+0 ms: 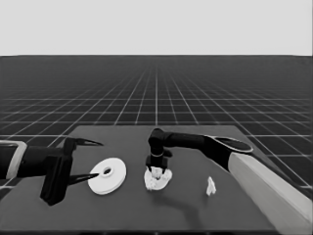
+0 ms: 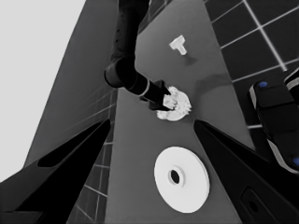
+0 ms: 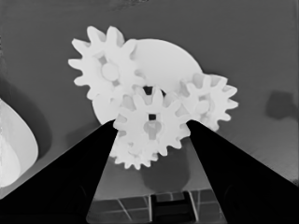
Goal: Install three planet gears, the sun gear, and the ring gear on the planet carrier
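The planet carrier, the smaller round part (image 1: 157, 182) (image 3: 163, 60), lies mid-table. Three planet gears sit on it: one (image 3: 108, 65), a second (image 3: 208, 100), and a third (image 3: 133, 156) partly hidden. My right gripper (image 1: 156, 169) (image 3: 152, 123) points down over its middle, shut on a fourth small gear (image 3: 152, 135) that sits between the other three; whether it is seated I cannot tell. The ring gear, the larger round part (image 1: 106, 175) (image 2: 191, 186), lies flat to the left. My left gripper (image 1: 88, 159) (image 2: 153, 122) waits open at its left edge, not holding it.
A thin white piece (image 1: 211, 186) (image 2: 178, 45) lies alone to the right of the smaller round part. The right arm (image 1: 205, 143) stretches over the table from the right. Dark machinery with blue lights (image 2: 275, 112) stands past the table's edge.
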Robot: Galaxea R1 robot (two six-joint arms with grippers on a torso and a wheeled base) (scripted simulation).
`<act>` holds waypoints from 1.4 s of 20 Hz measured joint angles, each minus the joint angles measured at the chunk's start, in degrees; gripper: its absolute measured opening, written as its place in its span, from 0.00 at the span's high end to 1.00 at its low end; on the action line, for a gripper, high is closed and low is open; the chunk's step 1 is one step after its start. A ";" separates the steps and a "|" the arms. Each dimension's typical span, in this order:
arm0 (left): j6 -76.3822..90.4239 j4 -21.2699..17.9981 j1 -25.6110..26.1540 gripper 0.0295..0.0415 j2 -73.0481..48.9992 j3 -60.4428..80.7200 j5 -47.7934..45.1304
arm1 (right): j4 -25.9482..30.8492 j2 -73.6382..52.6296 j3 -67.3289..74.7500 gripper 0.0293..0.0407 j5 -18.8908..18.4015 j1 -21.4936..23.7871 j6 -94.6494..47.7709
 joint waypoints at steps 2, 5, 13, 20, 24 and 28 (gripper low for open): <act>0.00 0.00 0.00 0.25 0.00 0.00 0.00 | 0.00 0.00 0.00 0.83 0.00 -0.01 1.20; 0.00 0.00 0.00 0.25 0.00 0.00 0.00 | 0.00 -0.01 0.00 0.83 0.00 -0.01 3.00; 0.00 0.00 0.00 0.25 0.00 0.00 0.00 | 0.00 0.00 0.00 0.83 0.00 0.00 7.80; 0.00 0.00 0.00 0.25 0.00 0.00 0.00 | 0.00 0.01 0.01 0.84 0.01 -0.01 12.00; 0.00 0.00 0.00 0.25 0.00 0.00 0.00 | 0.00 -0.02 -0.02 0.83 0.01 -0.12 14.40; 0.00 0.00 0.00 0.25 0.00 0.00 0.00 | 0.00 -0.02 -0.02 0.83 0.00 -0.13 16.80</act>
